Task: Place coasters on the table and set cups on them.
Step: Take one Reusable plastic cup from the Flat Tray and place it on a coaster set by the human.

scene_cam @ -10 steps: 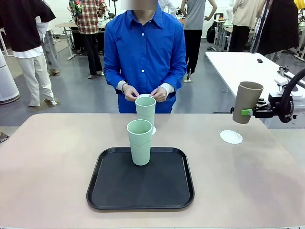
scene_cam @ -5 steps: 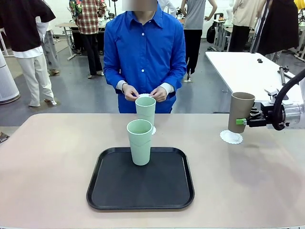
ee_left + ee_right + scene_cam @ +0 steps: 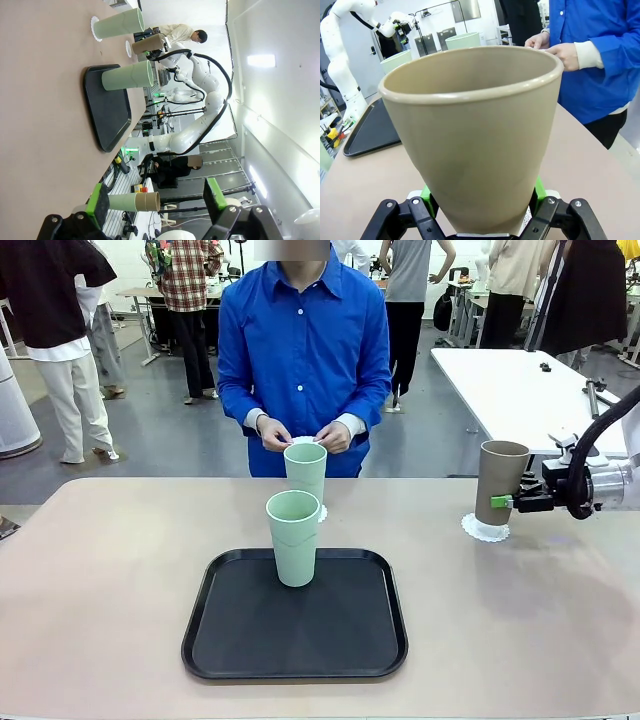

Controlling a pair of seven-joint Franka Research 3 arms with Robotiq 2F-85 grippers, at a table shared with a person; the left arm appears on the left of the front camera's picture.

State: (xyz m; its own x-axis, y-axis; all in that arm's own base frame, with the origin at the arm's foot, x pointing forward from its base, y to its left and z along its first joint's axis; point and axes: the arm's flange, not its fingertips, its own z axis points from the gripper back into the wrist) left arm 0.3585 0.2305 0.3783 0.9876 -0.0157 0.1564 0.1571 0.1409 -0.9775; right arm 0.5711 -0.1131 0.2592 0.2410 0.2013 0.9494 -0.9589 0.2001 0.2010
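Observation:
My right gripper (image 3: 508,502) is shut on the brown cup (image 3: 497,483), holding it upright with its base at a white lacy coaster (image 3: 486,531) on the beige table (image 3: 100,570); I cannot tell if it rests there. In the right wrist view the brown cup (image 3: 475,130) stands in my right gripper (image 3: 480,215). One mint cup (image 3: 293,538) stands on the black tray (image 3: 295,640). Another mint cup (image 3: 305,475) stands on a coaster (image 3: 321,513) behind it. The person's hands hold a third coaster (image 3: 303,441). My left gripper (image 3: 157,200) is open and holds nothing.
The person in a blue shirt (image 3: 303,350) stands at the far edge, hands together above the far mint cup. A white table (image 3: 510,380) stands behind my right arm. Bare tabletop lies on the left and along the near right side.
My right gripper has come down and to the left with the brown cup, turning it from tilted to upright over the right coaster. The person's hands and the mint cups have not moved.

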